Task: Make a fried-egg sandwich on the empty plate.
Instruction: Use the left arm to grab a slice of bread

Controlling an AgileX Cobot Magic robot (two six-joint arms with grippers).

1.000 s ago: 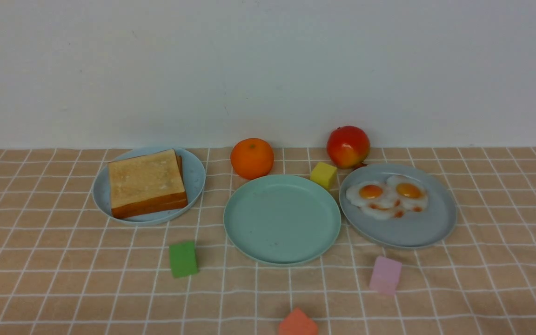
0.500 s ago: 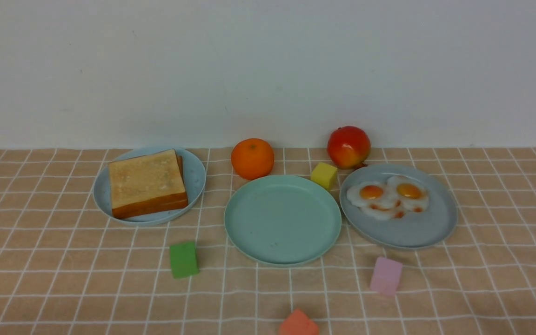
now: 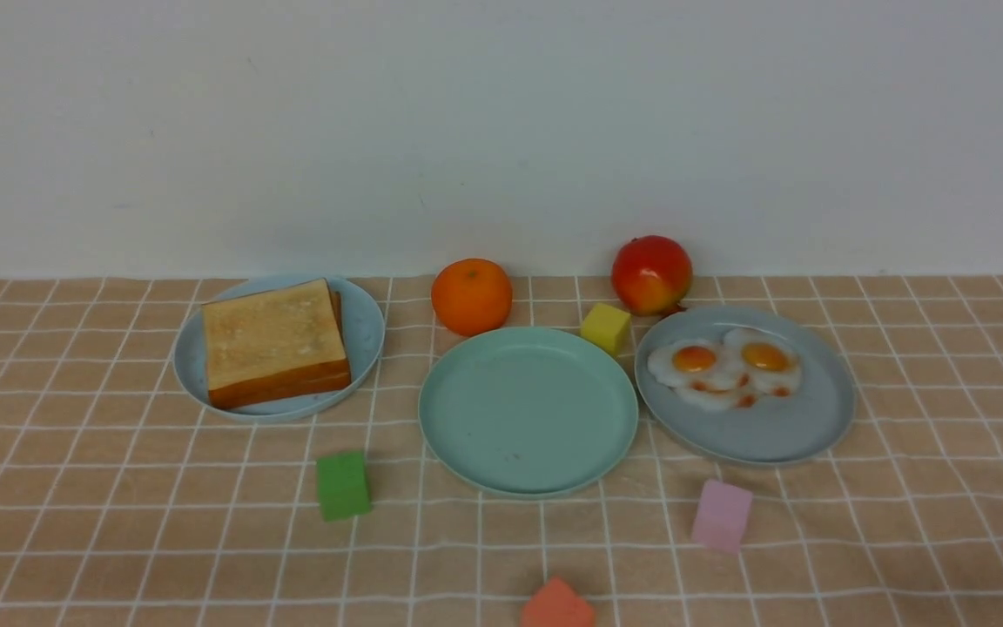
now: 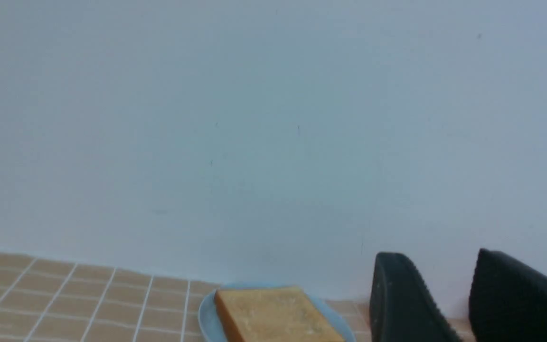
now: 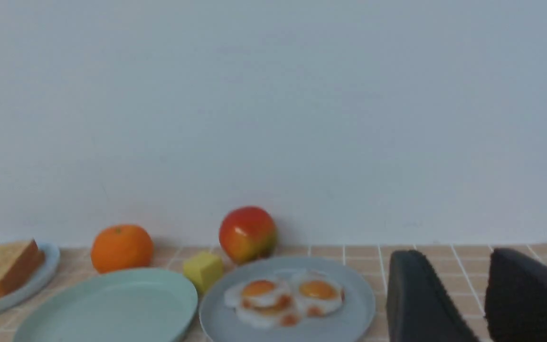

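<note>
Only the wrist views show the left fingers [image 4: 406,304] and right fingers [image 5: 420,304], both parted and empty.

The checked cloth [image 3: 75,522] bears teal plate [image 3: 528,418], pale-blue plate [image 3: 366,331], grey plate [image 3: 771,435], orange [image 3: 471,296], apple [image 3: 651,274], coloured blocks [image 3: 343,485]

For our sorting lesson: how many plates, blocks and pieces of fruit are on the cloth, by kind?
Plates: 3 (sky-blue plate, teal plate, grey-blue plate)
Blocks: 4 (green block, yellow block, pink block, red-orange block)
Fruit: 2 (orange, apple)
Total: 9
</note>
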